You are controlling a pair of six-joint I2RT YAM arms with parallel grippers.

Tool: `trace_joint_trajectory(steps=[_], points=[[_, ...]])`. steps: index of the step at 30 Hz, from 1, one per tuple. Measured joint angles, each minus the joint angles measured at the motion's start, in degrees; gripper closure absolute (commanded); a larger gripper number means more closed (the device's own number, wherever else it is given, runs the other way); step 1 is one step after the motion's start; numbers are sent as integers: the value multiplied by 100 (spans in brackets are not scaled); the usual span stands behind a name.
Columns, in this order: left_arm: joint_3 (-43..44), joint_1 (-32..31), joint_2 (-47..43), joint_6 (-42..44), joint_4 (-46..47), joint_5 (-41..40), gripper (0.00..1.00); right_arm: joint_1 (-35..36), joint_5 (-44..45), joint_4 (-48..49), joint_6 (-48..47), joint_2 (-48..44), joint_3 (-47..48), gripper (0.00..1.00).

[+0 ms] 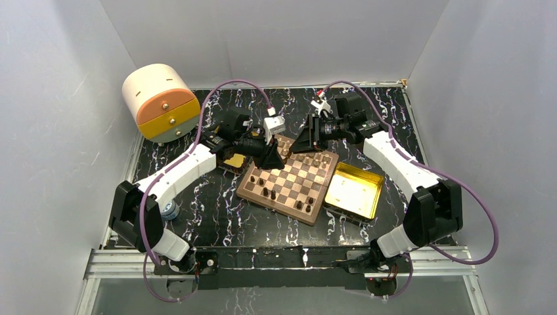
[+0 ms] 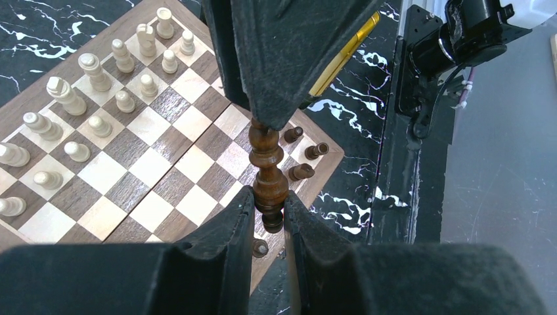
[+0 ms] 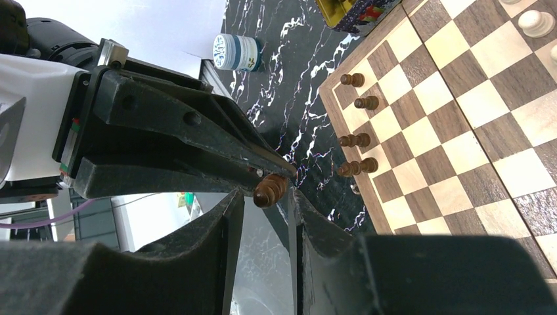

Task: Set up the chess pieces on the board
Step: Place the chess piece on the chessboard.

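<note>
Two grippers meet above the far edge of the board (image 1: pixel 295 178), both on one dark piece (image 2: pixel 267 172), a tall turned one of dark brown wood. The left gripper (image 2: pixel 269 205) is clamped on the piece's head end, its black fingers pressed to either side of the head. The right gripper (image 3: pixel 266 200) comes in from the opposite side, and its fingers flank the base of the same piece with only a narrow gap between them. Whether its pads actually press the wood I cannot tell. In the left wrist view the piece hangs clear of the squares, over the edge of the board where a few small dark pieces (image 2: pixel 301 172) sit near the rim; whether those stand upright or lie toppled I cannot tell. Farther along the board, the light pieces (image 2: pixel 98 125) stand in two rows, the taller ones behind and the short round-headed ones in front. The middle squares are bare. From above, more dark pieces dot the board's near side, scattered rather than lined up. A gold tray (image 1: pixel 355 189) lies just beside the board's right edge. A small can (image 3: pixel 238 52) stands on the black marbled table (image 1: pixel 217 223) near the left arm, and a round drawer unit (image 1: pixel 161 102) sits at the far left corner.
</note>
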Motion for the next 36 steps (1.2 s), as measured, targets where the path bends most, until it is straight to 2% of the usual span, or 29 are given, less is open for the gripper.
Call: trace_joint_trajectory(steps=[10, 22, 31, 36], points=[[-48, -50, -39, 28, 7, 44, 100, 236, -20, 26, 46, 85, 17, 66], [-173, -76, -52, 42, 57, -79, 100, 304, 188, 37, 37, 87, 17, 86], [-280, -76, -52, -24, 181, -435, 100, 304, 590, 0, -103, 4, -74, 87], [-737, -76, -109, -363, 341, -1075, 100, 304, 1263, -7, -251, -319, -190, 87]])
